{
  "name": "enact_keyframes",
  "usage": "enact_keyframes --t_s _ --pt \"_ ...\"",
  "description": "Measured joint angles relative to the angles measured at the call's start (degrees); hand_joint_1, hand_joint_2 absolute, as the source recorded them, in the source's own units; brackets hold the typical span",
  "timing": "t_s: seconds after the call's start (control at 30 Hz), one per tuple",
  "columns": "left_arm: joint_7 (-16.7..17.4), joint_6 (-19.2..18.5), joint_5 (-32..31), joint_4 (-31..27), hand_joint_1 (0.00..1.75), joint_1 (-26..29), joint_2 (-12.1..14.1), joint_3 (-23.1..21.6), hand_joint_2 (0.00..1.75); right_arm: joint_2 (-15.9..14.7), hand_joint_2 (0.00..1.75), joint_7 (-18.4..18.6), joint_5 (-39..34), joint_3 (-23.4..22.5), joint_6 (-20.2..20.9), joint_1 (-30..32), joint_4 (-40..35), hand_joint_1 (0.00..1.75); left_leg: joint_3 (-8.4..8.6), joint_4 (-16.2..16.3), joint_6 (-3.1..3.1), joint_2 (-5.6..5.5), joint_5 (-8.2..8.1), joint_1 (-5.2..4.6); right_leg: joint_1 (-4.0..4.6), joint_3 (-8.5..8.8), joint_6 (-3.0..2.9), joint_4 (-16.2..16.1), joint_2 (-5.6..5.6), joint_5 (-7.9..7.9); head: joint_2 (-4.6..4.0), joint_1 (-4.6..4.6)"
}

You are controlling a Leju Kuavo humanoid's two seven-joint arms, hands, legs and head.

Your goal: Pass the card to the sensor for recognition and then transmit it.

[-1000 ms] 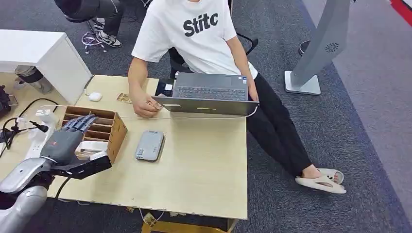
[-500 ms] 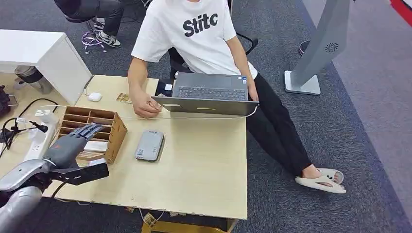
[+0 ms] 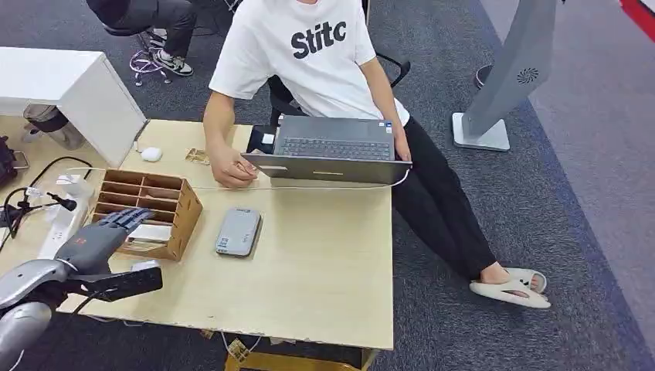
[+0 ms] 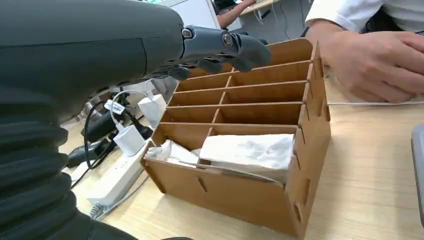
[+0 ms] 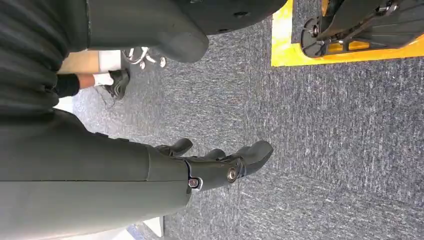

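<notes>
**Plywood organiser with white cards; left hand empty above it**

White, crinkled card packets [image 4: 250, 150] lodged in nearest compartment of slotted plywood organiser [image 3: 181, 205]; individual card not distinguishable. Left hand [image 3: 100, 232] matte grey, fingers [image 4: 235, 45] extended and apart, holding nothing, poised over organiser's near end. Grey rounded-rectangle sensor [image 3: 238, 230] flat on pale wood-grain table [image 3: 324, 263], just beside organiser. Right hand [image 5: 220, 162] hanging over speckled grey carpet [image 5: 325, 150], fingers loosely spread, empty; partly cut off by its cover.

The robot's left hand [image 3: 99, 236] hovers empty, fingers spread, just beside the wooden divider box [image 3: 158, 202]; a grey card reader [image 3: 238, 230] lies nearby.
</notes>
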Motion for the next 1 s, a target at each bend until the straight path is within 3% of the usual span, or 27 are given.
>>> enact_keyframes --t_s 0.3,1.0 --pt "2.7 0.9 -3.1 0.4 0.0 1.1 0.7 0.0 1.75 0.0 1.75 0.0 0.1 0.0 0.0 0.0 0.0 0.0 0.0 0.0 0.0 -0.02 0.0 0.0 0.0 0.01 0.0 0.0 -0.02 0.0 0.0 -0.02" --pt "2.6 2.4 -6.4 6.0 0.02 -0.7 -4.0 -0.2 1.75 0.0 1.75 0.0 0.5 0.0 0.0 0.0 0.0 0.0 0.02 0.0 0.0 -0.01 0.0 0.0 0.0 0.01 0.0 0.0 -0.01 0.0 0.0 -0.02"
